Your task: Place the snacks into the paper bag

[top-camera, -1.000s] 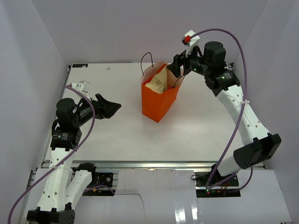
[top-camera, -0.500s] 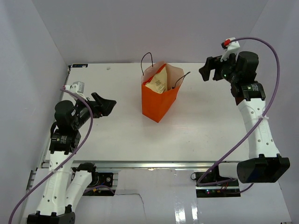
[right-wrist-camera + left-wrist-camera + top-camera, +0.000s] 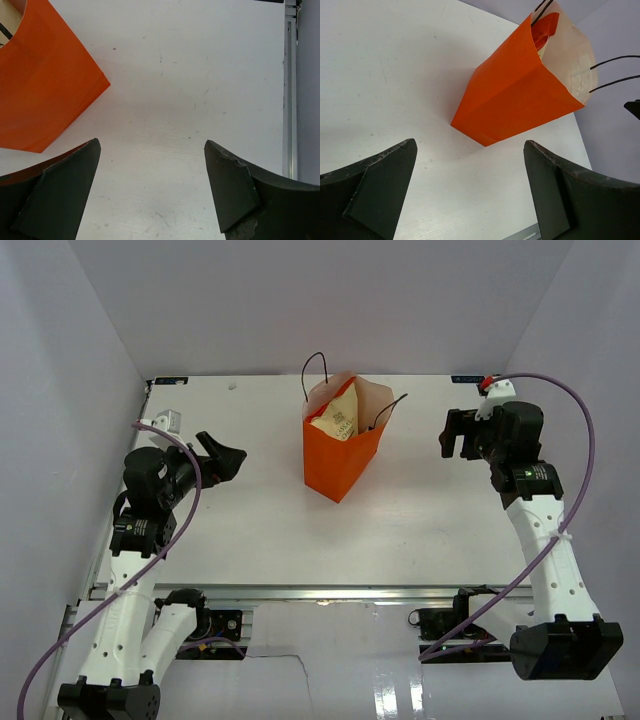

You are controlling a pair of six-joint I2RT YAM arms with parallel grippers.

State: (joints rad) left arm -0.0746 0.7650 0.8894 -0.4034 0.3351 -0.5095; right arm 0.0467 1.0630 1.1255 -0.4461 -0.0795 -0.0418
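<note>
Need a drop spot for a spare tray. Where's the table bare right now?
Bare: the wide strip between the bag and the near edge, plus the gaps from bag to left gripper and bag to right gripper. Tightest just behind the bag, by the back wall.

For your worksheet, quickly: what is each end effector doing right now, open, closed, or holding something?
Left end effector: open, holding nothing.
Right end effector: open, holding nothing.
</note>
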